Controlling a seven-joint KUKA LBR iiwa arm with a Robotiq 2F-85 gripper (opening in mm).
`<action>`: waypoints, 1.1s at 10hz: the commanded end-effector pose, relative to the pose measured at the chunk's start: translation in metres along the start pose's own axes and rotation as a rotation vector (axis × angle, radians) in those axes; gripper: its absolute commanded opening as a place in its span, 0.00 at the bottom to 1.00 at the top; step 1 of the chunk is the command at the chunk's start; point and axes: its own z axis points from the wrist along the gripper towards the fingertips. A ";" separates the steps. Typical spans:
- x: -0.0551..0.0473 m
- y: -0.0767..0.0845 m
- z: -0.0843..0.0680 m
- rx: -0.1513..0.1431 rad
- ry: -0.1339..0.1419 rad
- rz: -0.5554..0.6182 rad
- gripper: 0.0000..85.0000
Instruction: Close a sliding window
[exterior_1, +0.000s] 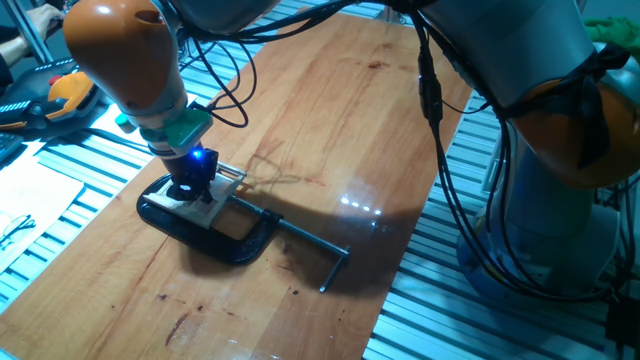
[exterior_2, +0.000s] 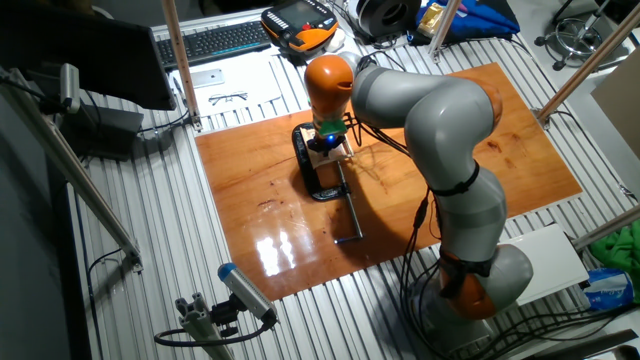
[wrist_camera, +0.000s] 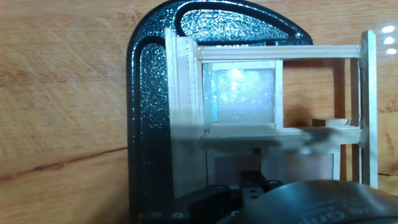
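The black metal C-clamp (exterior_1: 215, 238) wraps the left and far sides of the small pale wooden sliding window (wrist_camera: 273, 106), blocking approach there; its steel screw rod (exterior_1: 312, 241) crosses the orange-brown wooden tabletop (exterior_1: 330, 110) beside it.
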 end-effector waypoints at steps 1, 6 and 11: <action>0.000 0.000 0.000 0.002 0.000 0.000 0.00; -0.001 -0.004 -0.001 0.019 -0.001 -0.007 0.00; -0.002 -0.009 -0.001 0.026 -0.003 -0.016 0.00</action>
